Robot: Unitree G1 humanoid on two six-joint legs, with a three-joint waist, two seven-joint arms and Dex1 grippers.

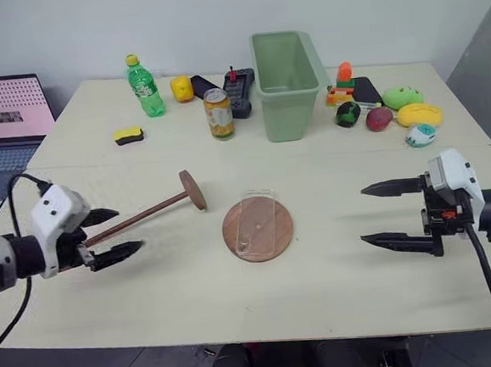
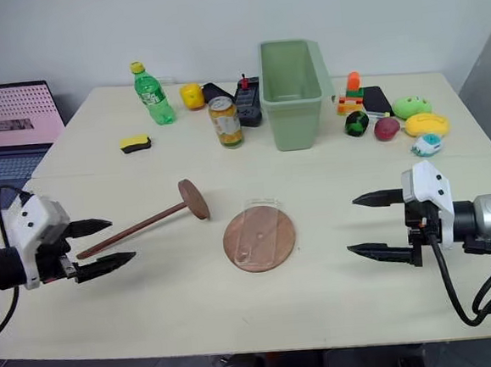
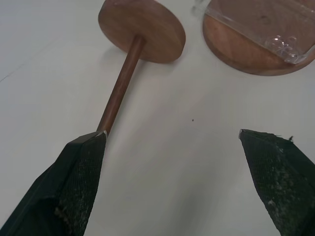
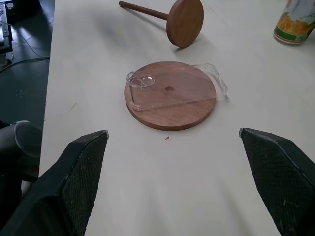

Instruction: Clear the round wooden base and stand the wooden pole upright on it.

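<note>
The round wooden base [image 1: 286,230] lies flat at the table's middle, and a clear plastic rectangle [image 1: 257,222] rests on top of it, covering its centre hole. To its left the wooden pole [image 1: 146,215] lies on its side, its fixed disc [image 1: 193,190] tipped on edge toward the base. My left gripper [image 1: 128,230] is open at the pole's free end; the rod [image 3: 120,88] runs right beside one fingertip [image 3: 93,147], and nothing is gripped. My right gripper [image 1: 363,216] hovers open and empty to the right of the base [image 4: 167,115], pointing at it.
A green bin [image 1: 284,83], a drink can [image 1: 219,113], a green bottle [image 1: 144,87] and a yellow sponge [image 1: 129,136] stand farther back. Toy fruits and blocks [image 1: 392,104] cluster at the back right. A laptop [image 1: 6,113] sits beyond the left edge.
</note>
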